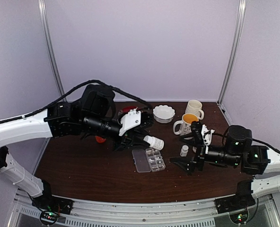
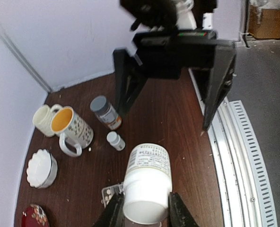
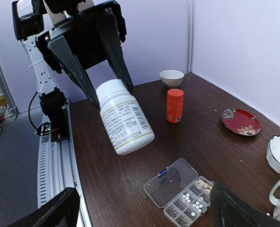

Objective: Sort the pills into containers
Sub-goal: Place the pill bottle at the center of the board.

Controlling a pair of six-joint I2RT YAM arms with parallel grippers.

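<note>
The left gripper [image 2: 145, 205] was clenched on a large white bottle [image 2: 147, 182], holding it tilted in the air near the pill box [image 3: 170, 183]. Facing it, the right gripper [image 2: 163, 124] hung with its jaws spread wide and nothing between them.

The one clear pill box lay on the table [image 1: 92, 175] with its lid folded flat open. Its cells [image 3: 180, 209] ran in two rows, though their number could not be told. Several held small white pills [image 3: 193, 197], and one end cell held tan ones.

There were four bottles: the held one, a small white bottle [image 1: 184, 150] standing upright, an orange bottle [image 3: 174, 105] and a grey-capped bottle [image 2: 106, 112]. Two mugs stood side by side, a patterned mug [image 1: 186, 124], orange-yellow inside, and a cream mug [image 1: 194, 108]. There were two bowls, a scalloped white bowl [image 1: 163, 113] and a small plain bowl [image 3: 171, 77], and one red plate [image 3: 240, 121].
</note>
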